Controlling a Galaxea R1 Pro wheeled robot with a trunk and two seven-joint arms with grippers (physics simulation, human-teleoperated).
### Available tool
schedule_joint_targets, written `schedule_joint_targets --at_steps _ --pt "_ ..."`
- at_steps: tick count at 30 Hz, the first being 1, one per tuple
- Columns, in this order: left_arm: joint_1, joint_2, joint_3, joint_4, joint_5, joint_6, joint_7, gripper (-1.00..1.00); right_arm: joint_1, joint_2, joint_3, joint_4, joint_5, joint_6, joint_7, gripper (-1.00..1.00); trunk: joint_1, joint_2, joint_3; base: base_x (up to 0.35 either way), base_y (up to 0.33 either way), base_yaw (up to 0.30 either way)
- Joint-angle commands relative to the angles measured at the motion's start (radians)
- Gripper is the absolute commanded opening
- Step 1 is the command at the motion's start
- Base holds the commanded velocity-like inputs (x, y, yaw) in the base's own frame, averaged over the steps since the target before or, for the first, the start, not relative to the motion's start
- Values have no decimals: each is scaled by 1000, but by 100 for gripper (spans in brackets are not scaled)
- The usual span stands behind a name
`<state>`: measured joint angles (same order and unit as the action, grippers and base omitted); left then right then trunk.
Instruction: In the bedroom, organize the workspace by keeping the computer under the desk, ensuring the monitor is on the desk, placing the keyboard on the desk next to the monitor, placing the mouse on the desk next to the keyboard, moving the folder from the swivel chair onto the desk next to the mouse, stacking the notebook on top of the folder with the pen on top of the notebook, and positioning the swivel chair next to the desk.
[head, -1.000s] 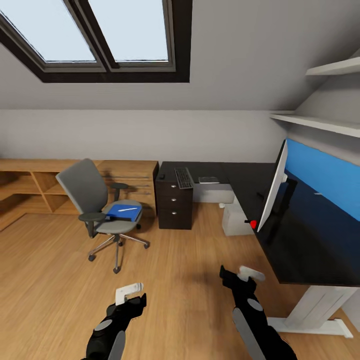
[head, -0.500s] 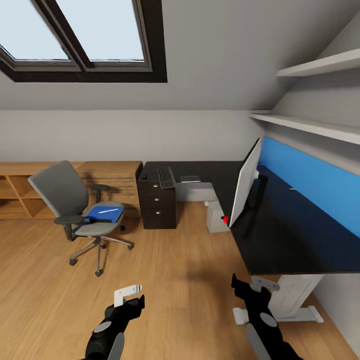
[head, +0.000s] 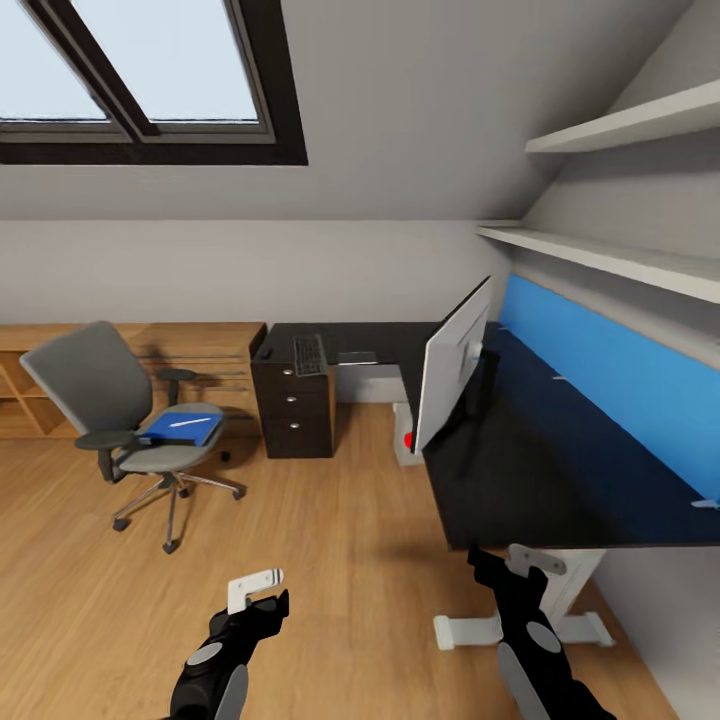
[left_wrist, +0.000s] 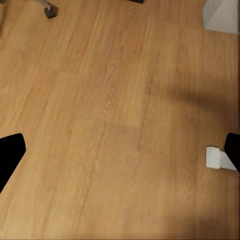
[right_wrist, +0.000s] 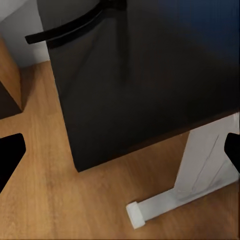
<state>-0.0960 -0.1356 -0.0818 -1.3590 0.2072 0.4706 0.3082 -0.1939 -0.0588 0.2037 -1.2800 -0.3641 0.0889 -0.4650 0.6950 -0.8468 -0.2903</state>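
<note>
The grey swivel chair (head: 105, 395) stands on the floor at the left, away from the desk (head: 520, 480). On its seat lies the blue folder (head: 180, 432) with the white pen (head: 190, 421) on top. I cannot make out the notebook. The monitor (head: 452, 365) stands edge-on on the black desk top. The keyboard (head: 309, 355) and the small dark mouse (head: 266, 352) lie on the far wing. Part of the pale computer (head: 399, 452) shows under the desk. My left gripper (head: 262, 596) (left_wrist: 120, 155) and right gripper (head: 512, 563) (right_wrist: 120, 155) hang open and empty above the floor.
A black three-drawer unit (head: 295, 415) sits under the desk's far wing, with a low oak dresser (head: 200, 345) along the back wall. Wall shelves (head: 600, 255) run above the blue back panel (head: 610, 385). A white desk leg (right_wrist: 200, 170) is just ahead of my right gripper.
The whole picture has shifted left, so the camera has turned right. The desk edge now lies closer over my right gripper. Both grippers stay open as before.
</note>
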Motion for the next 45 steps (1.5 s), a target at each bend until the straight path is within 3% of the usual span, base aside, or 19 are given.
schedule_joint_targets --at_steps 1,2,3,10,17,22,25,28,31,34,36,37,38,42,45 --pt "-1 0 -1 -2 11 3 9 100 -1 -2 3 -4 -4 3 -8 100 0 -1 -1 68 -341 0" --pt "-1 2 -1 -2 11 3 9 100 -1 -9 3 -8 -4 1 -9 100 0 -1 -1 111 -330 0" --pt "-1 11 0 -4 10 3 10 100 -1 -34 3 -12 -5 -2 -9 100 0 -1 -1 189 -291 0" --pt "-1 42 3 -11 12 3 10 100 -1 -40 2 -13 -6 -3 -10 100 0 -1 -1 221 -249 0" --pt "-1 53 12 -11 12 3 11 100 -1 -46 -1 -10 -5 -7 -6 100 0 -1 -1 211 -174 0" --pt "-1 55 44 -12 14 3 11 100 -2 -63 -1 11 8 -29 -1 100 0 -1 -1 44 -37 0" --pt "-1 56 66 -12 15 3 9 100 -7 -71 -6 33 37 -37 0 100 0 -1 -1 14 -12 0" --pt "-1 56 92 -13 15 3 7 100 -57 -95 -20 94 68 -46 0 100 0 -1 -1 4 -3 0" --pt "-1 56 115 -14 16 3 7 100 -158 -113 -25 206 77 -76 1 100 0 -1 -1 2 -1 0" --pt "-1 56 132 -24 16 3 6 100 -331 -124 -28 432 81 -137 27 100 0 -1 -1 0 0 0" --pt "-1 56 136 -31 16 3 6 100 -399 -125 -28 540 82 -163 55 100 0 -1 -1 0 0 0" --pt "-1 56 138 -37 16 3 6 100 -466 -125 -28 652 82 -190 91 100 0 -1 -1 0 0 0" --pt "-1 56 140 -44 16 3 6 100 -588 -123 -27 855 83 -248 166 100 0 -1 -1 0 0 0" --pt "-1 55 140 -48 17 3 7 100 -680 -122 -25 986 84 -287 224 100 0 -1 -1 0 0 0" --pt "-1 54 139 -50 17 3 7 100 -708 -125 -24 1027 84 -297 259 100 0 -1 -1 0 0 0"
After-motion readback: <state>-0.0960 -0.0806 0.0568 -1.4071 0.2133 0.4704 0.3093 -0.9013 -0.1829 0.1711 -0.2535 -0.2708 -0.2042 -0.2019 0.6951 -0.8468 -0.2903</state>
